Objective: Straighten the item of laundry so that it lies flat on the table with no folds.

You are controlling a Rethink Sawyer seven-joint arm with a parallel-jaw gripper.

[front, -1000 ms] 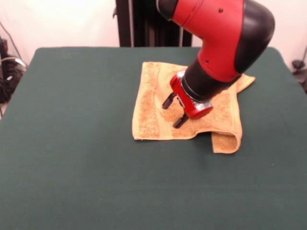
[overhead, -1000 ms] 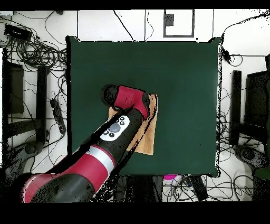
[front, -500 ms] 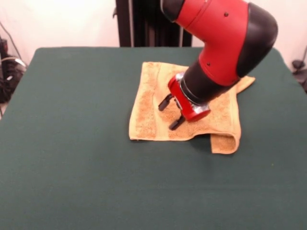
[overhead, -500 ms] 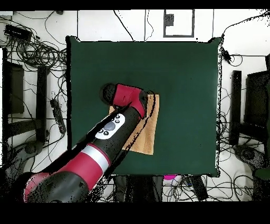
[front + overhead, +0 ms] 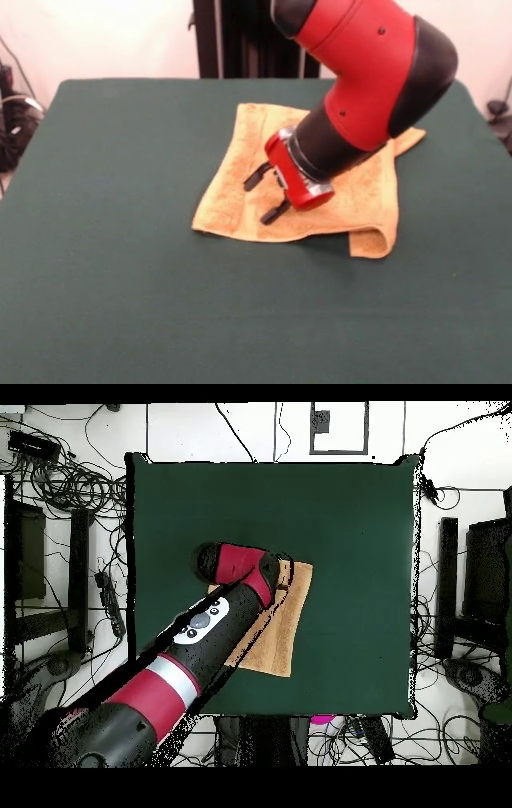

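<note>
The item of laundry [image 5: 228, 196] is an orange-tan towel lying on the green table [image 5: 120, 288], right of centre. Its front right corner [image 5: 372, 240] is folded over on itself. My gripper [image 5: 266, 194] stands open over the towel's left half, both black fingertips down on the cloth, with the red and black arm hiding the towel's middle. In the overhead view the towel [image 5: 285, 634] shows beside the arm and the gripper [image 5: 283, 574] sits at its far edge on the table [image 5: 350, 514].
A black column [image 5: 232, 36] stands behind the table. Cables [image 5: 70, 484] and dark equipment [image 5: 455, 584] lie on the floor round the table in the overhead view.
The gripper has slid left in the front view with its tips on the cloth. The towel's front left corner went with it, so the towel now spreads wider.
</note>
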